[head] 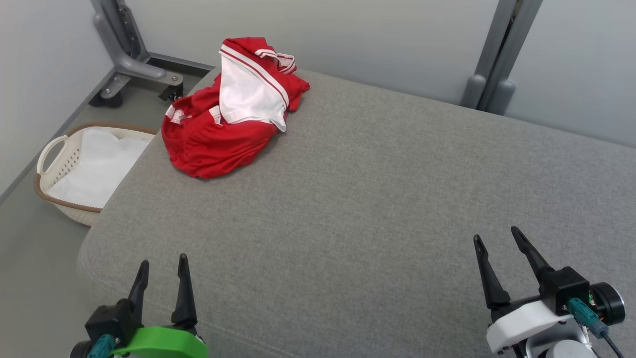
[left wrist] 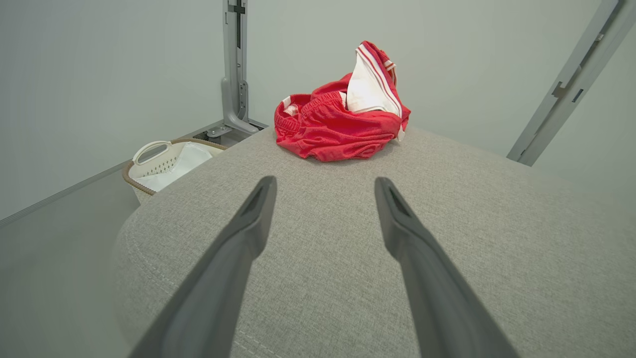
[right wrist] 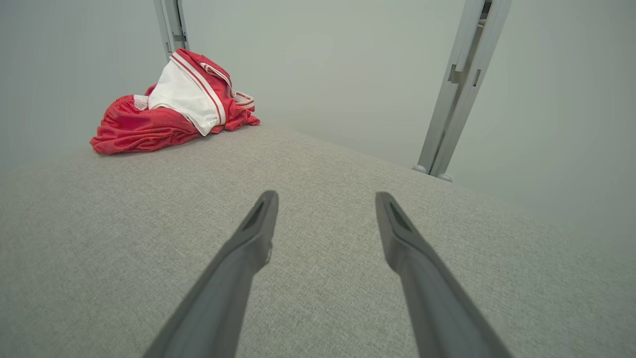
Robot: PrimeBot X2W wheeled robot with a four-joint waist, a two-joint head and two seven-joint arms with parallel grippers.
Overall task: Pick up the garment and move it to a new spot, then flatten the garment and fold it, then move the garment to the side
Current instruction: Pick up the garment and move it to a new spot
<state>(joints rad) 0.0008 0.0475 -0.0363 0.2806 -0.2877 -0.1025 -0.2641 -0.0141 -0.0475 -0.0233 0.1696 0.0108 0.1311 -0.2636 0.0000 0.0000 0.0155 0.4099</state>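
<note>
Crumpled red-and-white mesh garment (head: 228,114) lies heaped at far left corner of grey fabric cushion (head: 372,199), untouched. Left gripper (head: 163,260) and right gripper (head: 496,234) hover at near edge, jaws wide, empty, apparently staged for approach.

a red garment (head: 218,139) with white panels and trim lies crumpled in a heap at the grey cushion's (head: 377,209) far left corner.

Crumpled red garment (right wrist: 164,112) far-left; right end effector (right wrist: 325,206) spread.
</note>
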